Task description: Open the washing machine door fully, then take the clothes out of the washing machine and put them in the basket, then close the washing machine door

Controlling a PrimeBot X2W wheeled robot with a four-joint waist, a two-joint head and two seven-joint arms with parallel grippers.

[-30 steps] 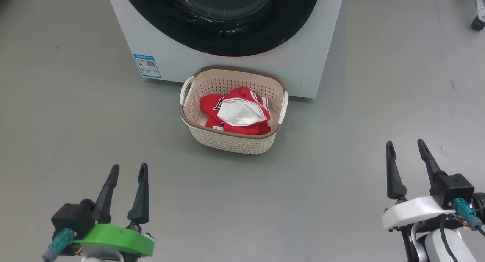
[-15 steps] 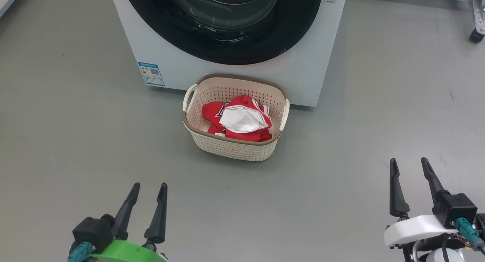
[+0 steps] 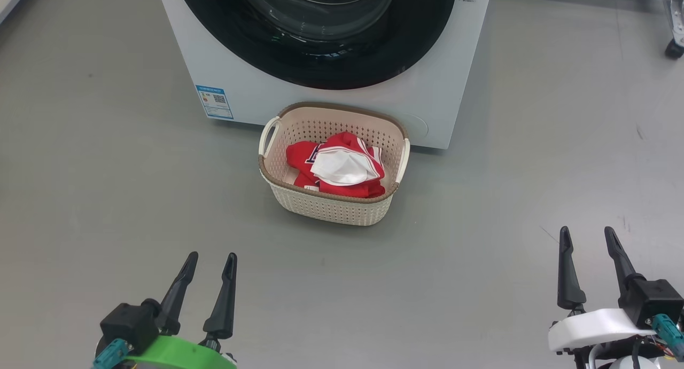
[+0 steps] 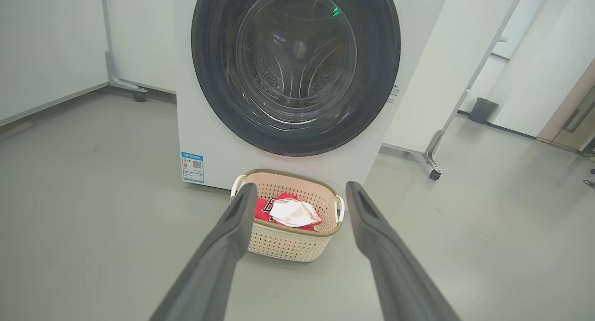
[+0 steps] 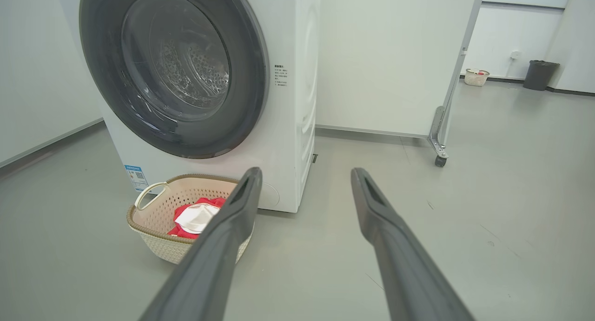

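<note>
I think the job is done: the clothes [image 3: 336, 166] lie in the basket [image 3: 331, 211] in the middle of the head view, in front of the washing machine [image 3: 256, 86], and the washing machine door [image 4: 295, 70] up top looks shut. My left end effector [image 3: 211, 257], lower left, and right end effector [image 3: 587, 231], lower right, are empty with fingers apart. Since a second ago the whole picture slid down, so my camera moved.
</note>
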